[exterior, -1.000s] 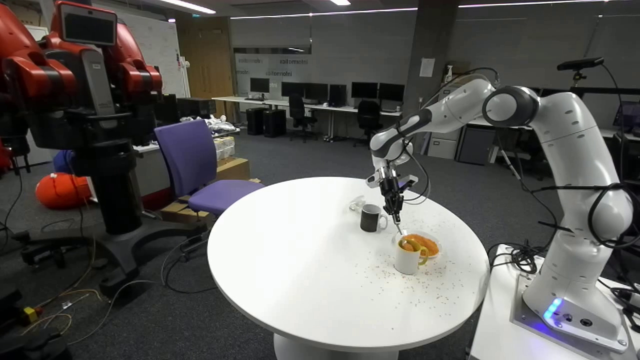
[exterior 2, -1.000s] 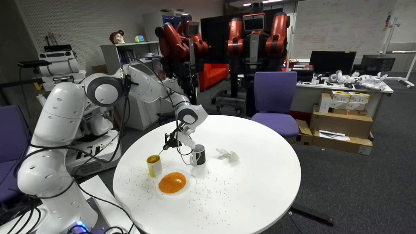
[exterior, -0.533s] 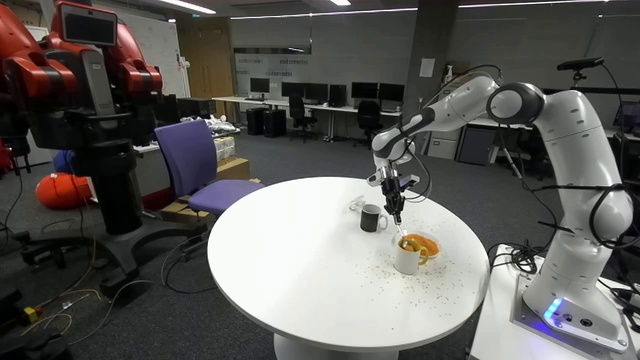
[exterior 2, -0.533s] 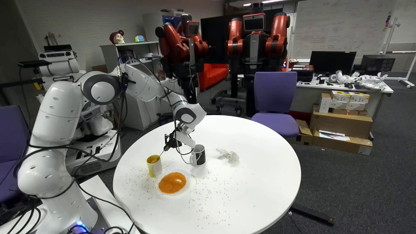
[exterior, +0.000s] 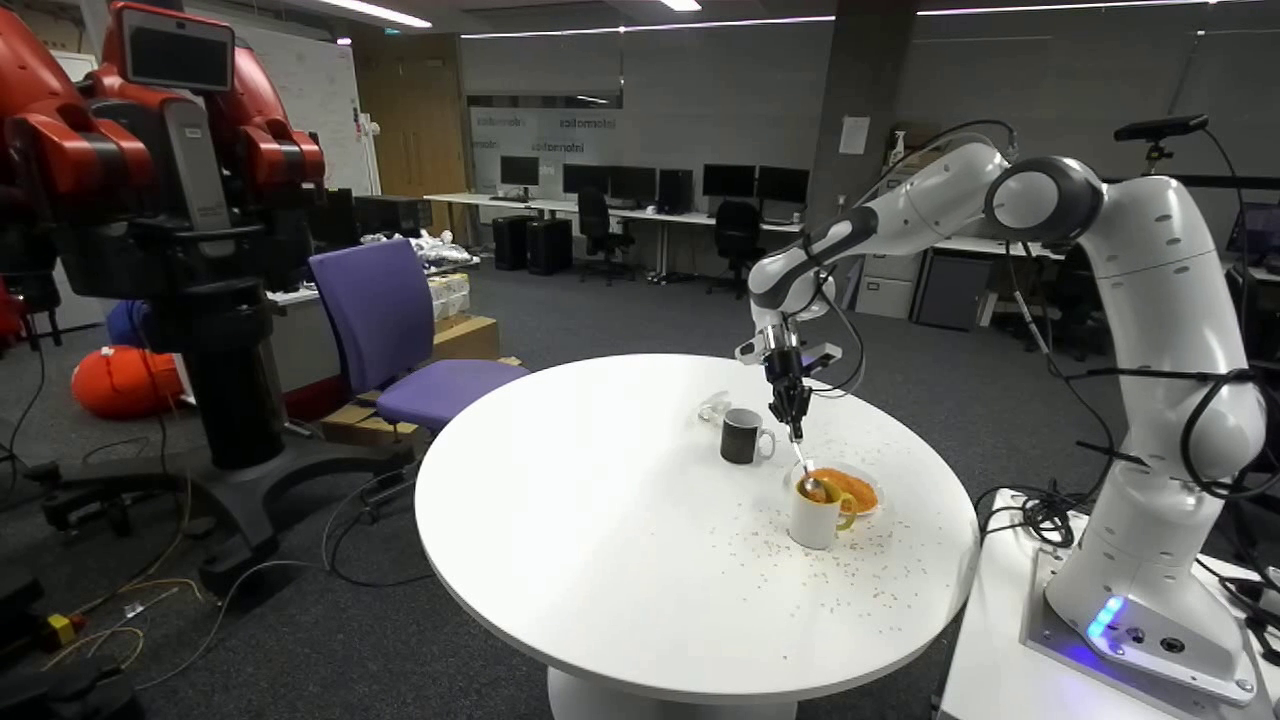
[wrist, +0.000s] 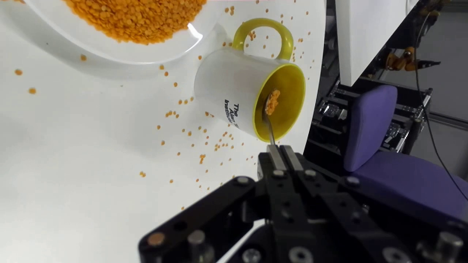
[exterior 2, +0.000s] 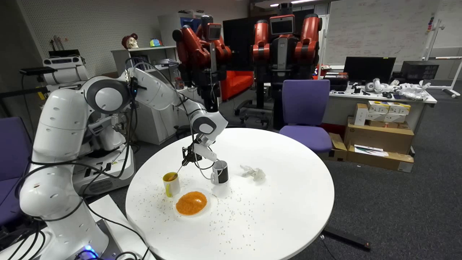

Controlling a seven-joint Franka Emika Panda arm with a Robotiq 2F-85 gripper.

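Pincer [wrist: 279,147] is clenching spoon [wrist: 269,126] | long axis is pointing to 12 o'clock in wrist view | loaded end is hanging in or over mug [wrist: 241,84] | plate [wrist: 153,53] is sitting out toward 10 o'clock

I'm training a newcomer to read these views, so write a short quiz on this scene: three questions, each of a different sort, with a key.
1. Multiple choice: what are the jaws shut on?
a) a mug's handle
b) a spoon
c) the plate's rim
2. True or false: the dark mug stands upright on the table.
3. Short answer: what colour is the inside of the white mug?

Key
1. b; in the wrist view its bowl, carrying orange grains, shows at the white mug's mouth.
2. True.
3. Yellow.
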